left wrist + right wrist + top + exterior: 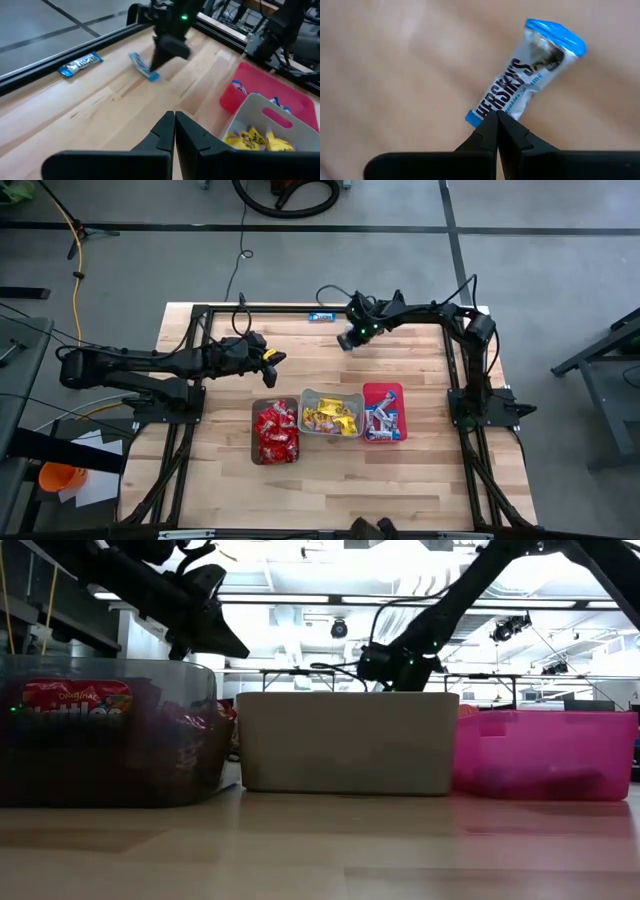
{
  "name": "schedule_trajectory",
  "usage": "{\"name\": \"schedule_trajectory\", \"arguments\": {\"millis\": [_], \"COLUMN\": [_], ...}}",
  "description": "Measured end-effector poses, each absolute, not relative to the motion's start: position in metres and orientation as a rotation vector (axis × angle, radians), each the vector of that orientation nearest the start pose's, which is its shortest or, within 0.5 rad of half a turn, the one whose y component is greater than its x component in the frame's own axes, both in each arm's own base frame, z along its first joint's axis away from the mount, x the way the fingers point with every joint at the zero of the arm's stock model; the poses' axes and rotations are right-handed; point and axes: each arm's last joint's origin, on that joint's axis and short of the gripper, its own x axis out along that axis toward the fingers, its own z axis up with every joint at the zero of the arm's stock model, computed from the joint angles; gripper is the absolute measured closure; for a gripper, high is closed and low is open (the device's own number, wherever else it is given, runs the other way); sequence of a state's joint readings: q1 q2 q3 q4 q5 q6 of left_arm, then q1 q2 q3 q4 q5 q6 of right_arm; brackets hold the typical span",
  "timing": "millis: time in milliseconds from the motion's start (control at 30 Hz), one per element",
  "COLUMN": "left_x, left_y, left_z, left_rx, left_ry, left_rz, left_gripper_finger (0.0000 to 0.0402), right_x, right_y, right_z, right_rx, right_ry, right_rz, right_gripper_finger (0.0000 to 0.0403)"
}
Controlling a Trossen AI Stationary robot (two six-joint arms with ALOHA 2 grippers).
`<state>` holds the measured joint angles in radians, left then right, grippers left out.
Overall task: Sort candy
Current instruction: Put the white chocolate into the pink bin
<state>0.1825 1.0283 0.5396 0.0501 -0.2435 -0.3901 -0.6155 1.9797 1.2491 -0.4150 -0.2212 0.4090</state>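
A slim blue-and-white candy bar (520, 80) pokes out past my right gripper (497, 119), which is shut on it over the far middle of the table (345, 340). The left wrist view shows that bar (142, 65) under the right gripper's tip. Another blue bar (321, 317) lies flat by the table's far rail. My left gripper (276, 358) hangs shut with nothing in it, left of centre, above the bins. Red packets fill the brown bin (258, 442), yellow packets the grey bin (306, 402), and blue bars the pink bin (397, 394). My right gripper pinches the bar's near blue end (474, 116) between its two fingertips. The fingers slant steeply down from the table's right side and lie along the bar. The rest of the bar sticks out beyond them, just over the wood; I cannot tell whether it touches the table.
The three bins stand in a row at the table's middle: brown (100, 740), grey (345, 740) and pink (545, 755). A black metal frame (200, 315) runs round the table's edges. Bare wood (330, 490) stretches in front of the bins.
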Motion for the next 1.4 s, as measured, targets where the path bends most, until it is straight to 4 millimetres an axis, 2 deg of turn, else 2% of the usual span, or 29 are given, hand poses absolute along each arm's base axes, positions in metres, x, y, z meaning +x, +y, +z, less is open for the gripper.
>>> {"name": "schedule_trajectory", "arguments": {"millis": [267,333,433,500,700,800,867,1000,1100,1233,1400], "left_x": [0.21,0.21,0.21,0.21,0.21,0.21,0.21,0.211,0.211,0.211,0.212], "left_y": [0.045,0.045,0.045,0.045,0.046,0.046,0.046,0.046,0.046,0.046,0.045], "left_z": [0.227,0.227,0.227,0.227,0.227,0.227,0.228,0.229,0.229,0.229,0.229], "left_rx": [-0.367,-0.368,-0.372,-0.371,-0.365,-0.365,-0.377,-0.421,-0.49,-0.574,-0.604], "left_ry": [0.357,0.358,0.36,0.36,0.351,0.348,0.341,0.316,0.298,0.285,0.286], "left_rz": [0.493,0.488,0.475,0.474,0.5,0.503,0.505,0.512,0.524,0.512,0.496], "left_gripper_finger": [0.0401,0.0401,0.0401,0.0401,0.0401,0.0401,0.0401,0.0401,0.0401,0.0401,0.0401], "right_x": [0.312,0.302,0.274,0.255,0.206,0.191,0.184,0.179,0.181,0.195,0.215], "right_y": [-0.154,-0.14,-0.121,-0.112,-0.108,-0.103,-0.096,-0.086,-0.084,-0.09,-0.098], "right_z": [0.145,0.145,0.147,0.153,0.193,0.211,0.218,0.221,0.22,0.214,0.192], "right_rx": [0.665,0.661,0.69,0.699,0.684,0.743,0.75,0.726,0.687,0.645,0.654], "right_ry": [1.33,1.352,1.352,1.314,1.05,0.926,0.89,0.867,0.871,0.848,0.887], "right_rz": [-0.327,-0.312,-0.345,-0.399,-0.665,-0.688,-0.645,-0.586,-0.56,-0.532,-0.49], "right_gripper_finger": [0.0403,0.0403,0.0403,0.0403,0.0403,0.0403,0.0403,0.0401,0.038,0.0311,0.0205]}}
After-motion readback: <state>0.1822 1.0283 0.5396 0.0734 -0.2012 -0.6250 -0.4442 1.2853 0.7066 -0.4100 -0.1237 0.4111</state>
